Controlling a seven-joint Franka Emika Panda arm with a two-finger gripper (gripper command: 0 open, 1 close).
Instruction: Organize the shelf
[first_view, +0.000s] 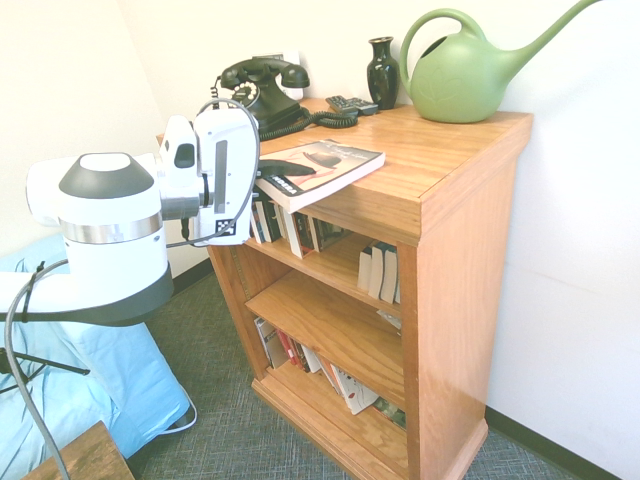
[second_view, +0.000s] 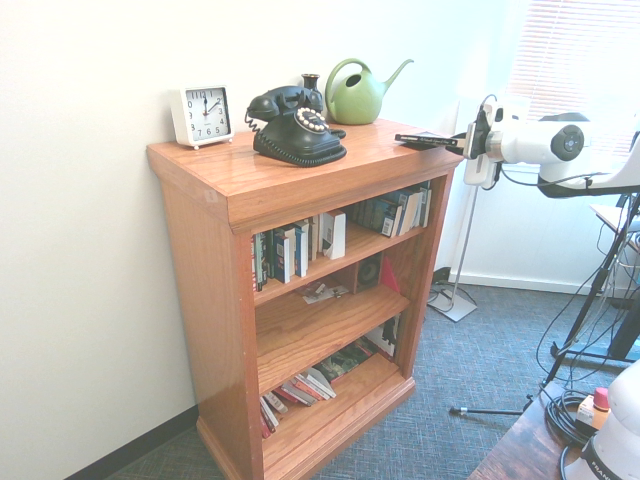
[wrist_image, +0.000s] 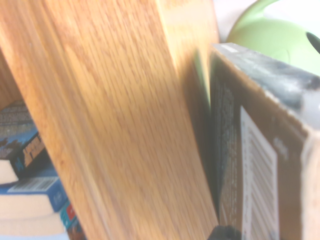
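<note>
In the first exterior view the gripper (first_view: 262, 182) at centre left has its fingers pinching the near edge of a book (first_view: 322, 169) that lies on the shelf (first_view: 455, 215) top, partly overhanging the front. The shelf fills the middle and right of the frame. Judging by this, tidying has barely begun: the book is gripped but not yet filed, and books in the lower tiers lie slumped.

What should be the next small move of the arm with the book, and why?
Probably draw the book a little further off the shelf top. The gripper is shut on its edge, and the book lies flat, overhanging the front edge but still largely over the top. It likely must come clear before it can go down to a tier with the other books.
</note>
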